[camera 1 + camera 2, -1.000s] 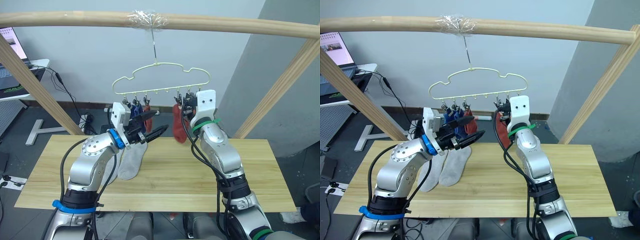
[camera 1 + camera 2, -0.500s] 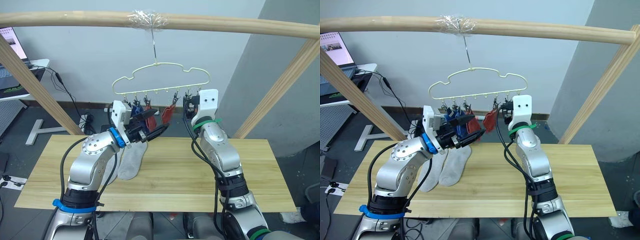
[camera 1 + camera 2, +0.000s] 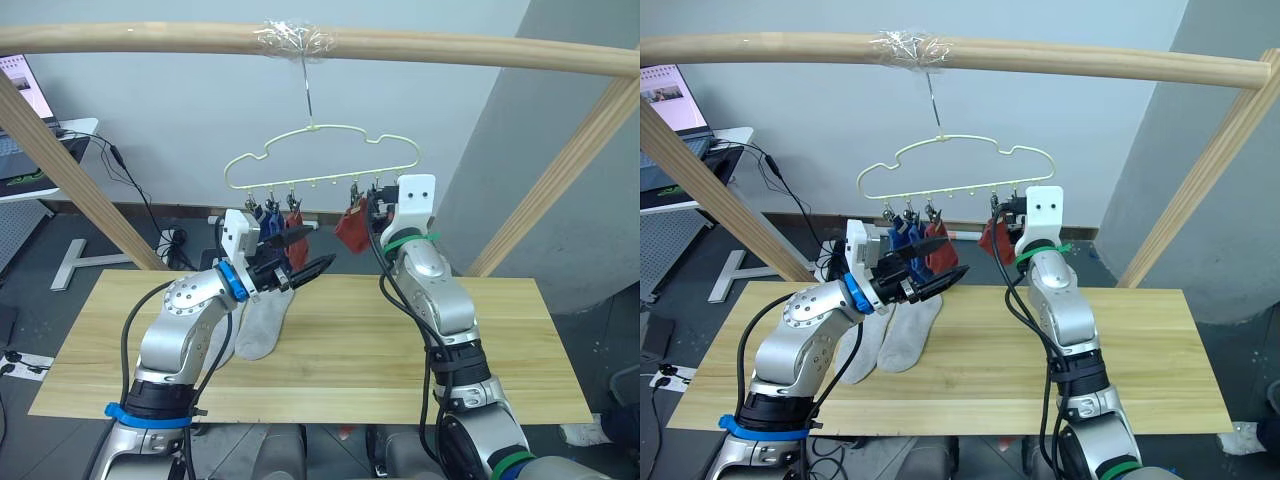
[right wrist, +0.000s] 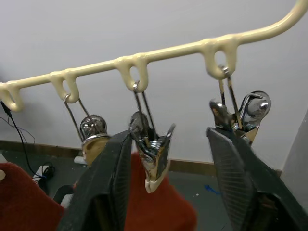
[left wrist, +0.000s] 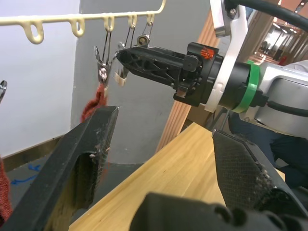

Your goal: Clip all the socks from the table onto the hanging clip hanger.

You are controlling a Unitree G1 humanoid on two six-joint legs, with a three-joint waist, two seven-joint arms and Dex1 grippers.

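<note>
Right wrist view: right gripper (image 4: 166, 159) has its fingers apart, straddling a free metal clip (image 4: 150, 159) on the clip hanger (image 3: 320, 155), with a rust red sock (image 3: 352, 226) hanging just beside it. Left gripper (image 3: 303, 253) is spread and empty; two grey socks (image 3: 262, 322) still lie on the desk (image 3: 520, 350). I'd square up on the clip's levers before squeezing.

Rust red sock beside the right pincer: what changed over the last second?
The rust red sock hung full length a second ago. It has since drawn up into a bunch under its clip on the clip hanger, swinging left on the way. The right pincer barely shifted and is open beside it. Unchanged: the left pincer is open and empty, and the grey socks lie on the table.
</note>
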